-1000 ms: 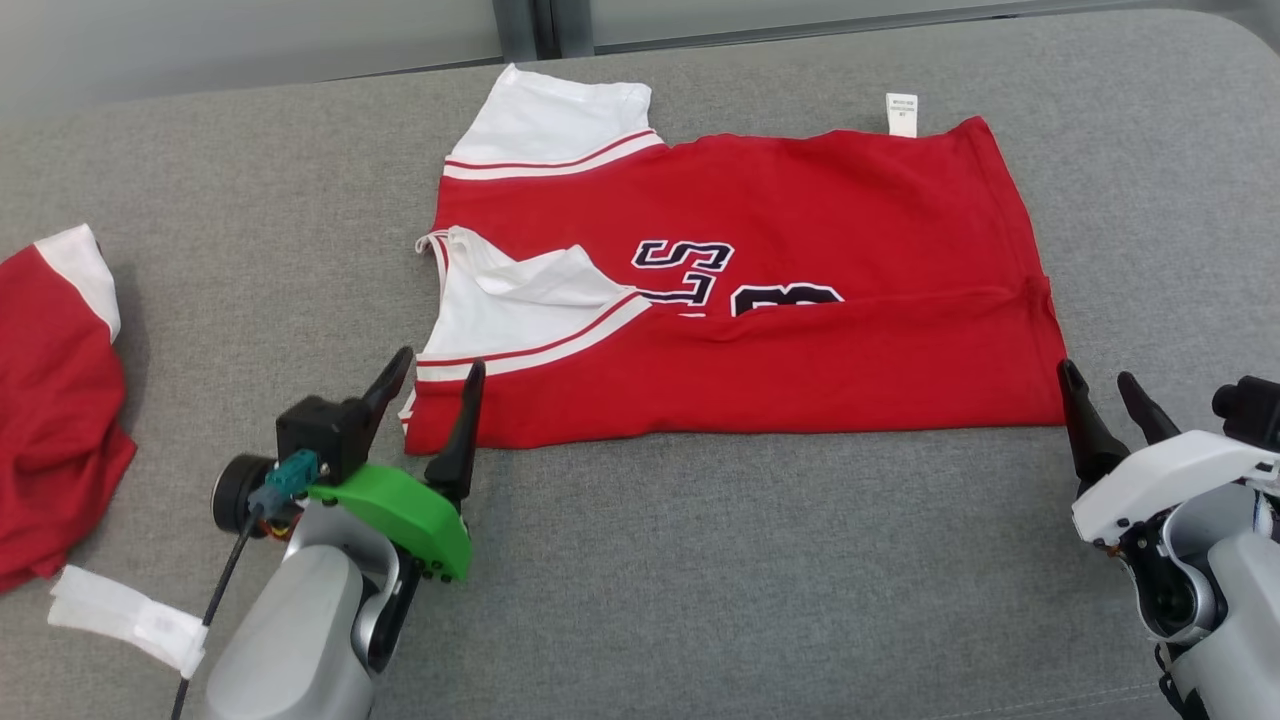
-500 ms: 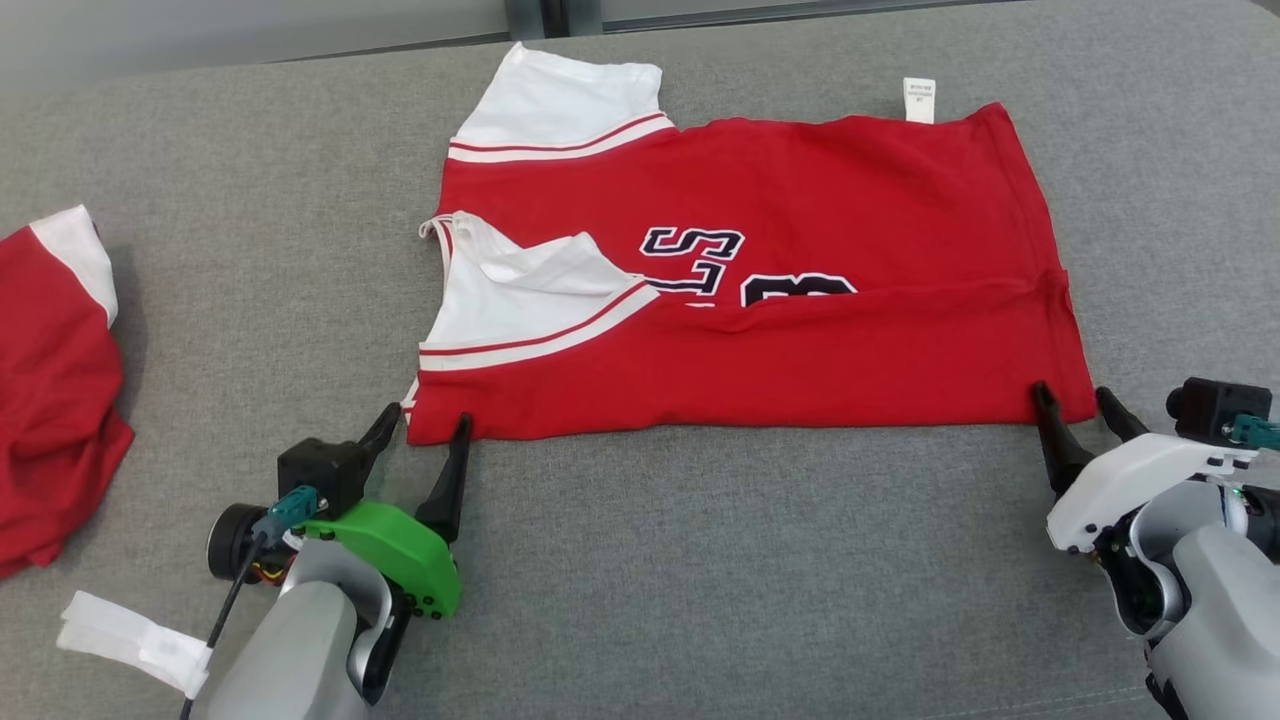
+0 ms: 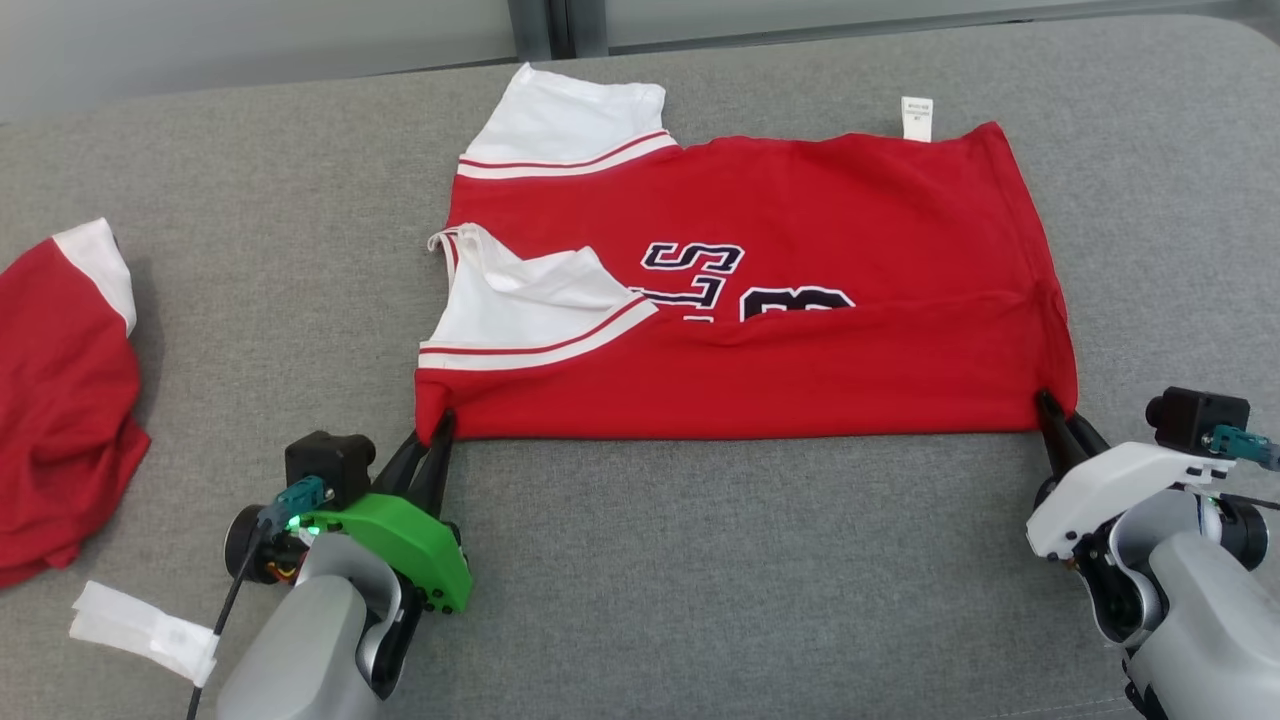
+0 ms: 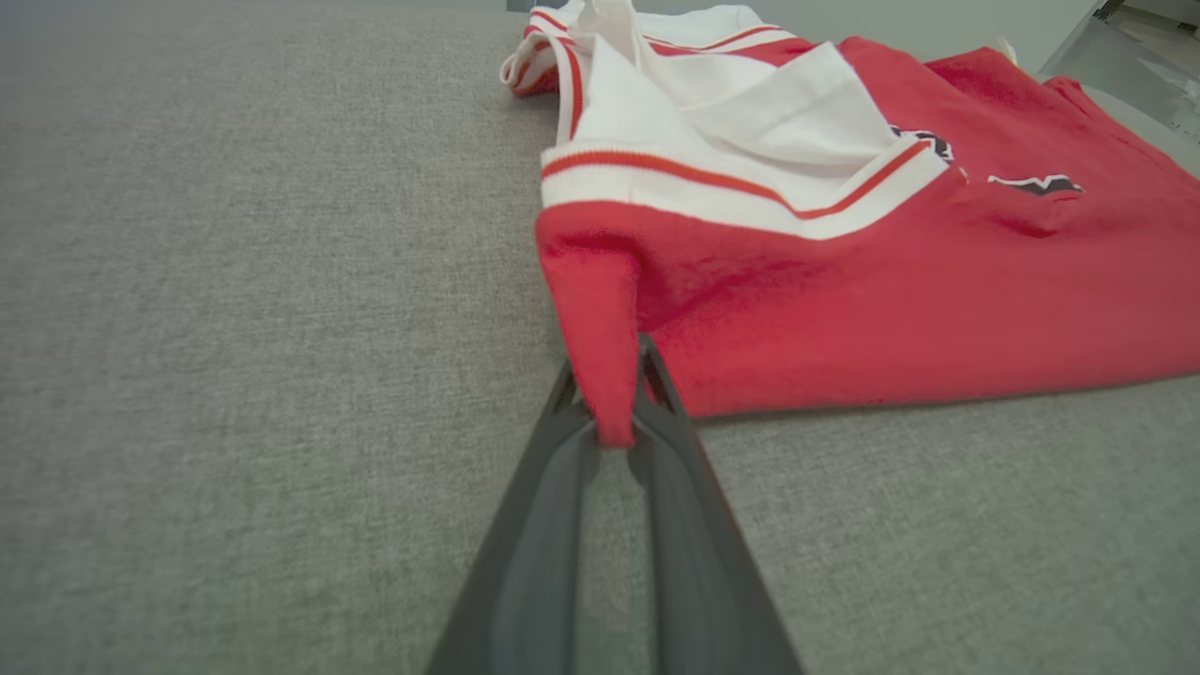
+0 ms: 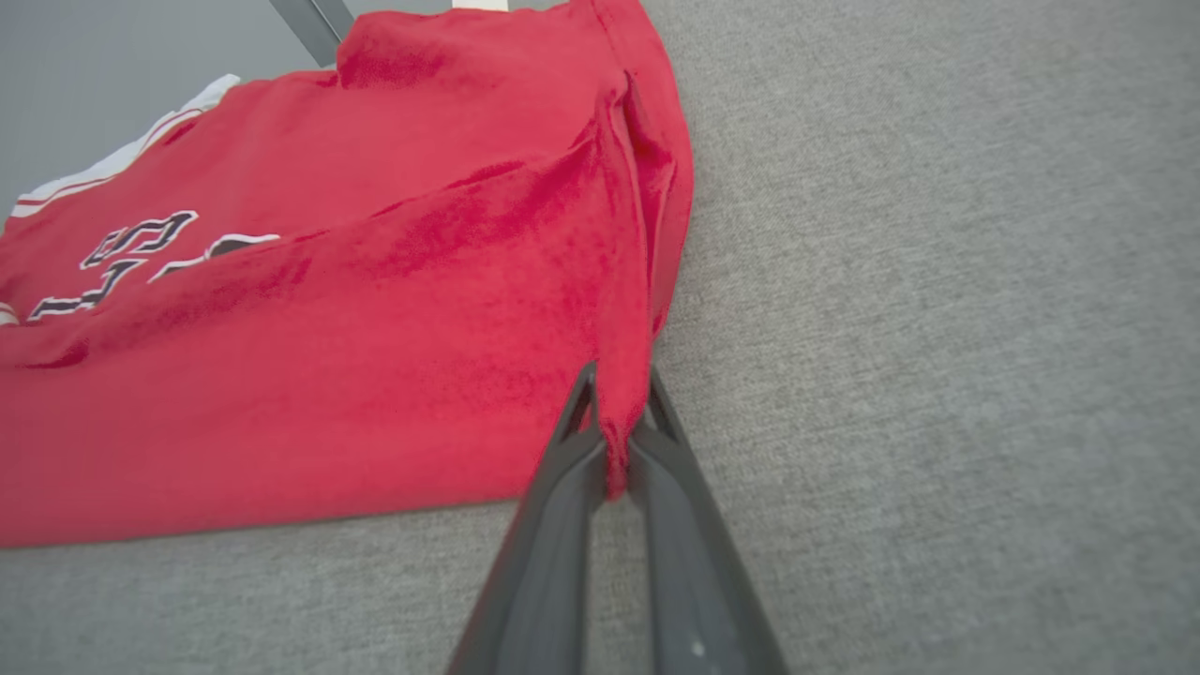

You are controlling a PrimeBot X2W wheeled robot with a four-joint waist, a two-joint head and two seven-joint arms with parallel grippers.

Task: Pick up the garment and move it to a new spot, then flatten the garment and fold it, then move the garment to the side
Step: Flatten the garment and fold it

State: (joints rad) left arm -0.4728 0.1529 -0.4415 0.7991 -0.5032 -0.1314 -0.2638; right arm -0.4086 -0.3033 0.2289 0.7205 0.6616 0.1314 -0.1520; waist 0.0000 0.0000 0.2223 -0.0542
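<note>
Folding step: left fingers (image 4: pixel 527 553) and right fingers (image 5: pixel 546 553) clenched on near corners of red-and-white fabric jersey (image 3: pixel 800 375). Next, likely: lift both evenly, carry toward far edge.

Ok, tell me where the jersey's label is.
In the head view the white label sticks out past the far edge of the jersey, near its right corner, on the grey cushion.

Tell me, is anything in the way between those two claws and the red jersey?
Nothing visible. The left gripper and right gripper are each shut on a near corner of the red jersey. The other red garment lies apart, off to the left.
</note>
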